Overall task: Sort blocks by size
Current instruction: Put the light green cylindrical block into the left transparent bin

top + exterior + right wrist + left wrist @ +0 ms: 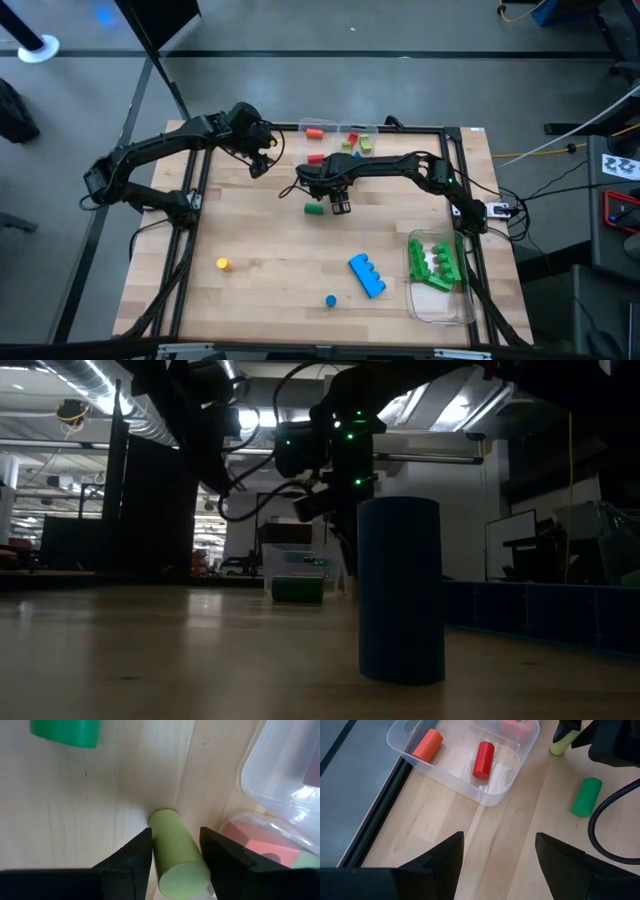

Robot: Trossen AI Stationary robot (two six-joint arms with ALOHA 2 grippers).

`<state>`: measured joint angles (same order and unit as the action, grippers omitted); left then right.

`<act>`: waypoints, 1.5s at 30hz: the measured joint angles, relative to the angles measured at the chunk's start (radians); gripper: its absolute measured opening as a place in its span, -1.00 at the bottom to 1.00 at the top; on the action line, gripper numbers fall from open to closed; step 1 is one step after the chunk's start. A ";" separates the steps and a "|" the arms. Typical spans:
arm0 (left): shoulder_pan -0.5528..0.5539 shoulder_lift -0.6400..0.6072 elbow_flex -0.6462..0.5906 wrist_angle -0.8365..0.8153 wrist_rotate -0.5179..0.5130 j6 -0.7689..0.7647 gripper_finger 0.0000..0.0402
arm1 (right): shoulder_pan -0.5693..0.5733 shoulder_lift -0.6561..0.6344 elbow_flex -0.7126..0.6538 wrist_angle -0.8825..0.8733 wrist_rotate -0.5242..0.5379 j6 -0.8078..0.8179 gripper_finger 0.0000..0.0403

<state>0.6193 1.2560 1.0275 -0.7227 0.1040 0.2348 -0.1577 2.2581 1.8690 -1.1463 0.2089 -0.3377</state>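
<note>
A lime cylinder block sits between the fingers of my right gripper, which is shut on it near the table's middle. A dark green cylinder lies on its side just left of it. My left gripper hangs open and holds nothing, above bare wood beside a clear container. In that container lie an orange cylinder and a red cylinder. A yellow cylinder, a blue cylinder and a blue studded brick rest on the near half. My right gripper pinches the lime cylinder by its curved sides between the two fingers. The fingers come from above, pointing steeply down. The cylinder is tilted, its lower end toward the wood; whether that end touches the table I cannot tell.
A second clear container with a red block stands close beside my right gripper. At the near right, a clear tray holds green studded bricks. A dark frame rail borders the table.
</note>
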 joint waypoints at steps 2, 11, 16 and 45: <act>0.000 0.000 0.000 0.000 0.000 0.000 0.15 | 0.000 0.000 0.000 -0.007 0.000 0.000 -0.21; 0.000 0.000 0.000 0.000 0.000 0.000 0.15 | 0.000 -0.002 0.001 -0.007 0.000 0.000 -0.37; 0.000 0.000 0.000 0.000 0.000 0.000 0.15 | 0.000 -0.002 0.001 -0.008 0.000 0.000 -0.26; 0.005 0.000 0.000 0.003 0.000 0.037 0.15 | 0.001 -0.004 0.004 0.007 -0.015 -0.038 -0.29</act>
<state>0.6247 1.2560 1.0275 -0.7200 0.1040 0.2714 -0.1566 2.2543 1.8731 -1.1390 0.1940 -0.3760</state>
